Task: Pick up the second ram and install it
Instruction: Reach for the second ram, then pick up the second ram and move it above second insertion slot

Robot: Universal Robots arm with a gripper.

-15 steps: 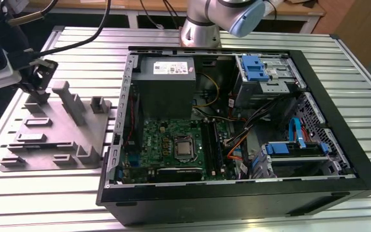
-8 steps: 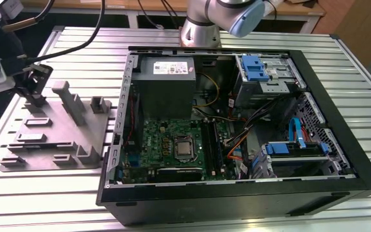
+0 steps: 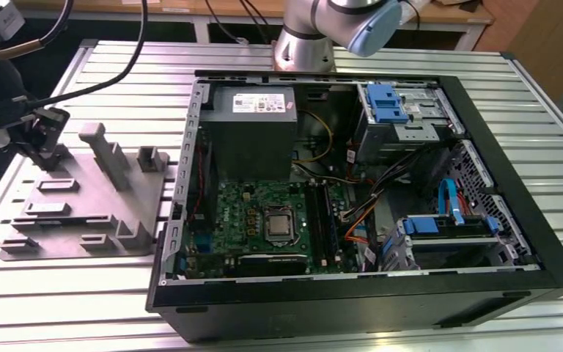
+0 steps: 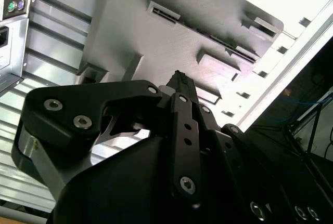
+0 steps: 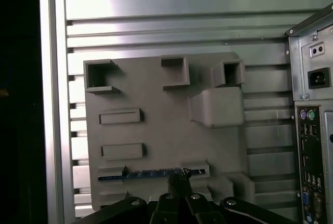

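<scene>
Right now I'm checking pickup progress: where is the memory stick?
In the first wrist view the memory stick sits in a slot of the grey tray, right at the gripper, outside the computer case.

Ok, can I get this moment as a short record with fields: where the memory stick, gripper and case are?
Memory stick: thin, long dark stick, seated in a slot of the grey plastic tray
Gripper: black gripper, over the tray, near the stick; contact unclear
Case: open black computer case, beside the tray, toward the exterior view's right
Surface: ribbed metal table
Progress: stick not yet installed
</scene>
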